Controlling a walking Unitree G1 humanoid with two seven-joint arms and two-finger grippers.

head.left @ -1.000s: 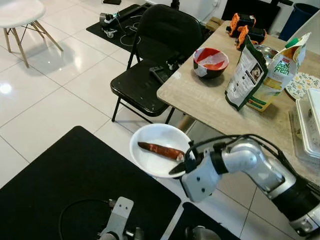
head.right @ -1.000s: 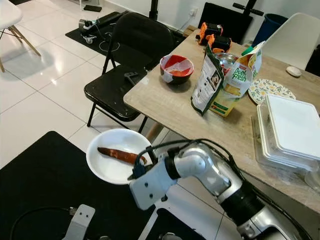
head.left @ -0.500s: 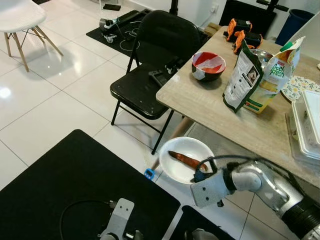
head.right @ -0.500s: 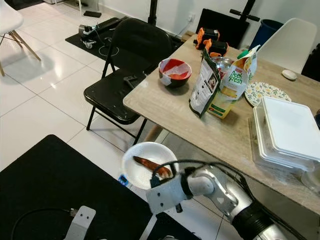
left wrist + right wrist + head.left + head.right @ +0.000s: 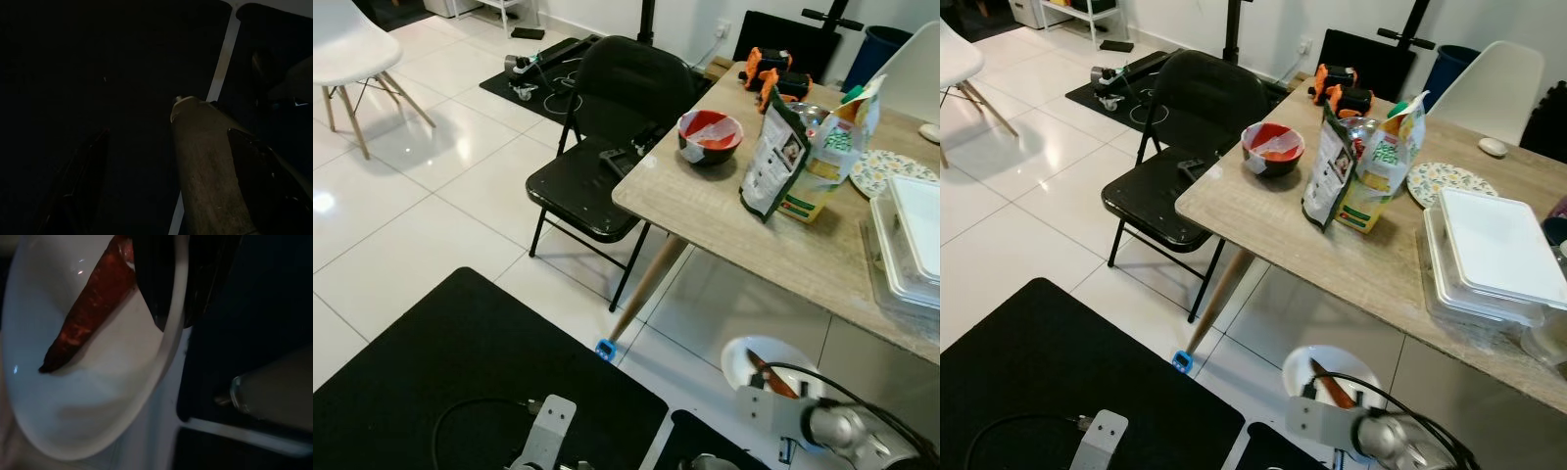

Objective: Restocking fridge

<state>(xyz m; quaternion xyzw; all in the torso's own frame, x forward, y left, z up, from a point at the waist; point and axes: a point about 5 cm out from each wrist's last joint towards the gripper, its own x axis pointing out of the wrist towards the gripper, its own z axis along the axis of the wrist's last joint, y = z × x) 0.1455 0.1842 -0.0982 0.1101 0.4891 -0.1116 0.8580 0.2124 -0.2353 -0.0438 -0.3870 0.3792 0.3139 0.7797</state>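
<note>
right gripper (image 5: 166, 293) jaws pinching rim of white bowl (image 5: 756, 354) at 5 o'clock; reddish-brown sweet potato (image 5: 88, 308) lies inside.

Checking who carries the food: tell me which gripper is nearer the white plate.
Right. The right gripper clamps the white plate by its rim, low beside the table. The left gripper hangs idle over the black mat, well away from it.
</note>
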